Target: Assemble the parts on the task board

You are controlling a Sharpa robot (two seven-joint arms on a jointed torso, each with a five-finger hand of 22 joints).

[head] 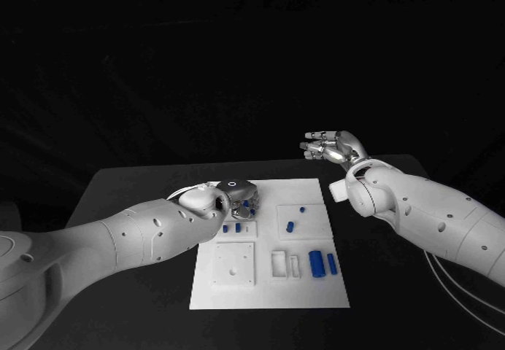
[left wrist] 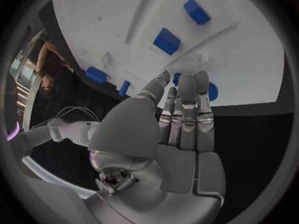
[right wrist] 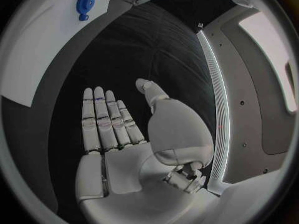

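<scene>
We see the left hand point(head: 233, 198) poised over the far-left part of the white task board point(head: 268, 292), which lies at the middle of the black table point(head: 126, 189). Its wrist view shows the fingers point(left wrist: 187, 109) straight and pressed side by side, the thumb alongside, nothing between them, and the tips just above a round blue part point(left wrist: 211, 91) near the board's edge. The right hand point(head: 333, 148) is raised beyond the board's far-right corner, well apart from it; its fingers point(right wrist: 102, 119) are extended, the thumb set off to one side, and it holds nothing.

On the board we find two small blue parts point(head: 231, 228) just near of the left hand, two more point(head: 297, 219) in the far-right square, and two blue cylinders point(head: 322, 263) lying side by side at the near right, beside a recessed white frame point(head: 286, 264).

We judge the step in hand to be taking up a part under the left hand. To do it well, we would open the thumb away from the fingers first, lower slowly, and close on one part alone without nudging its neighbours. We would keep the right hand clear of the board until a second grip is needed.

We can read no brand, label or writing on the board, the parts or the arms.
</scene>
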